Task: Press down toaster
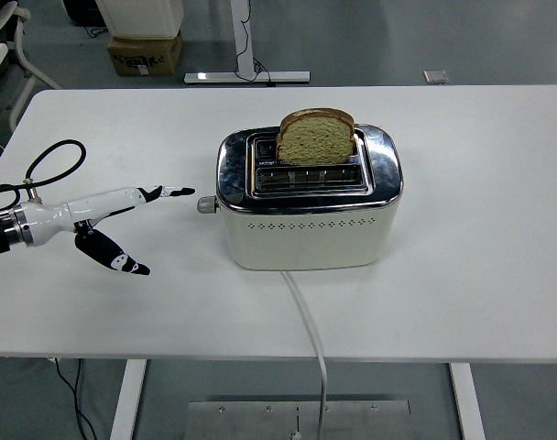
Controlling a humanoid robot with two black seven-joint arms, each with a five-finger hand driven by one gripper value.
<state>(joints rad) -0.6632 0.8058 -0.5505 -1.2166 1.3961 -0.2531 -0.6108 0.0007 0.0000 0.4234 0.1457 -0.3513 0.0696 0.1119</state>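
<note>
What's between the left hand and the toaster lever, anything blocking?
Nothing visible. The left hand is open, its extended fingers pointing at the lever knob on the toaster's left end. Only bare table lies in the gap. The bread slice sits up in the slot, clear of that path.

A white worktop (pixel 498 275) stands on a grey floor (pixel 462 41). Beyond its far edge — a cardboard box (pixel 144 53), a metal desk foot (pixel 247 77) with a cable, and a chair (pixel 13 46) at left.
</note>
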